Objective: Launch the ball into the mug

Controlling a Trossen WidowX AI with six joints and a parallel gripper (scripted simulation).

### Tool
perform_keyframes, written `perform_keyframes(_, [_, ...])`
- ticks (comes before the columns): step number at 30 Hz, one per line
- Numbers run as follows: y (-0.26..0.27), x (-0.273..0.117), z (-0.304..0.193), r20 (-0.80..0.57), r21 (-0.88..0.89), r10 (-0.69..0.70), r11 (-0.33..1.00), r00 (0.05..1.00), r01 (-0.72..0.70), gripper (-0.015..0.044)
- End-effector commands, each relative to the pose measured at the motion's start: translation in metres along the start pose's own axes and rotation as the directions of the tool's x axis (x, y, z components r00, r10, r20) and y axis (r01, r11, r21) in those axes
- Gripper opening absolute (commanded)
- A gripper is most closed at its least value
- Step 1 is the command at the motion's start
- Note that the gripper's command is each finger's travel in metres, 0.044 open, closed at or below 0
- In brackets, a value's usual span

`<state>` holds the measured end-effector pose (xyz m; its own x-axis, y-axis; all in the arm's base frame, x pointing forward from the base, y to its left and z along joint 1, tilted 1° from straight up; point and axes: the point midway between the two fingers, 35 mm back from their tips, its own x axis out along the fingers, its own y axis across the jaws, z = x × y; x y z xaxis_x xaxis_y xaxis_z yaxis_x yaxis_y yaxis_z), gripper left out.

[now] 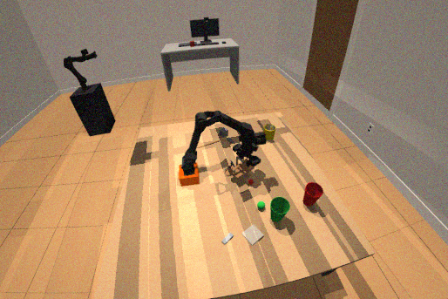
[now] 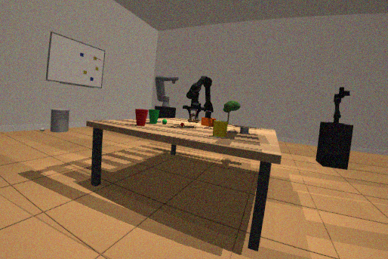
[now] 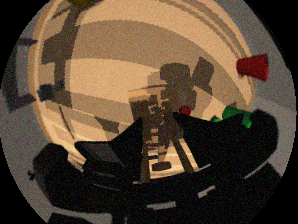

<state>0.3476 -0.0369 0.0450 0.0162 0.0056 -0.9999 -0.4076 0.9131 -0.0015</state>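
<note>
My gripper (image 1: 247, 158) (image 2: 196, 110) (image 3: 157, 117) points down at mid-table and is shut on the small brown catapult (image 1: 239, 169) (image 2: 194, 120). The catapult's frame shows between and below the fingers in the wrist view. Its details are blurred, and I cannot tell whether its base touches the table. A small red ball (image 1: 250, 181) (image 2: 182, 124) (image 3: 184, 111) lies on the table beside it, outside the fingers. The yellow mug (image 1: 269, 133) (image 2: 220, 129) stands upright at the table's far right in the top view; only its edge shows in the wrist view.
A green cup (image 1: 279, 210) (image 2: 153, 116) and a red cup (image 1: 312, 194) (image 2: 141, 117) (image 3: 253, 67) stand on the table. A green ball (image 1: 261, 206) (image 2: 164, 121) lies near the green cup. A white square (image 1: 253, 234) and a small pale block (image 1: 227, 238) lie nearby.
</note>
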Motion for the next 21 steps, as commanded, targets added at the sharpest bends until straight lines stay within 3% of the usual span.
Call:
perform_keyframes(1, [0.050,-0.005,0.043,0.015,0.004,0.005,1.000,1.000,-0.005,0.0000])
perform_keyframes(8, [0.150,-0.005,0.093,0.021,0.050,0.016,0.999,1.000,-0.018,0.0000])
perform_keyframes(21, [0.152,-0.001,0.094,0.021,0.051,0.017,0.999,1.000,-0.018,0.0000])
